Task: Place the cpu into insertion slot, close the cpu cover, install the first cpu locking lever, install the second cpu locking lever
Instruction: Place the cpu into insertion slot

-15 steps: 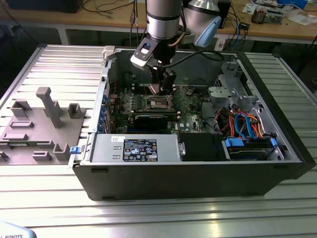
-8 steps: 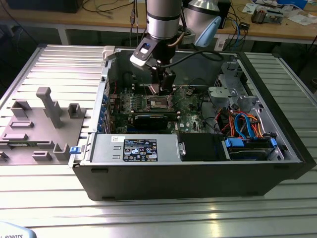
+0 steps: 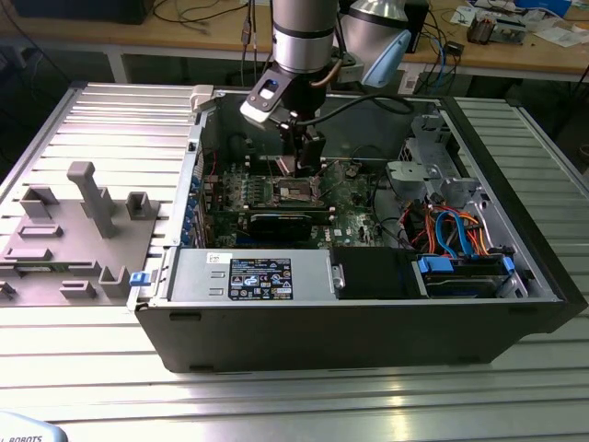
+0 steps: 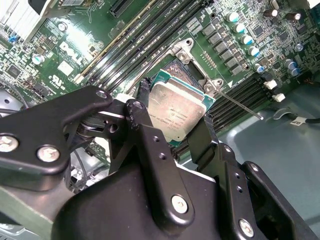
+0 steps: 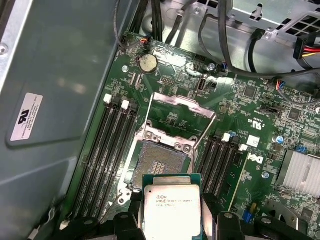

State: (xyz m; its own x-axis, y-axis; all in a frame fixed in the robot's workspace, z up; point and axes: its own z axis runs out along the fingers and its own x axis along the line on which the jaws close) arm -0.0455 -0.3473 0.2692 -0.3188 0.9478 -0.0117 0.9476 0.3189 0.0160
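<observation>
Exterior view: open computer case (image 3: 368,313) on the bench (image 3: 276,405). The arm reaches down into the case's 12 o'clock half. The gripper (image 3: 301,166) is low over the motherboard (image 3: 350,207), and the insertion slot (image 3: 299,191) sits close under it at about 6 o'clock. A grey parts fixture (image 3: 83,230) is at 9 o'clock of the case, well apart.

Second wrist view: jaws clenched on the cpu (image 4: 177,112), with black fingers (image 4: 145,130) pinching two opposite edges and the silvery face up. The dark socket recess (image 4: 172,74) shows just past the chip's far edge. A thin locking lever (image 4: 240,105) stands off to one side, unhooked.

First wrist view: the cpu (image 5: 172,205) is above the board, not seated. Take the flipped-open cpu cover (image 5: 182,112) as 12 o'clock of the insertion slot (image 5: 157,162). The chip then hangs at about 6 o'clock of the slot, overlapping its near rim. Chip edges look roughly square to the slot's rim. I judge the gap to close runs toward the cover hinge, then down. The slot is bare, the cover is laid back, and both lever wires are free.
</observation>
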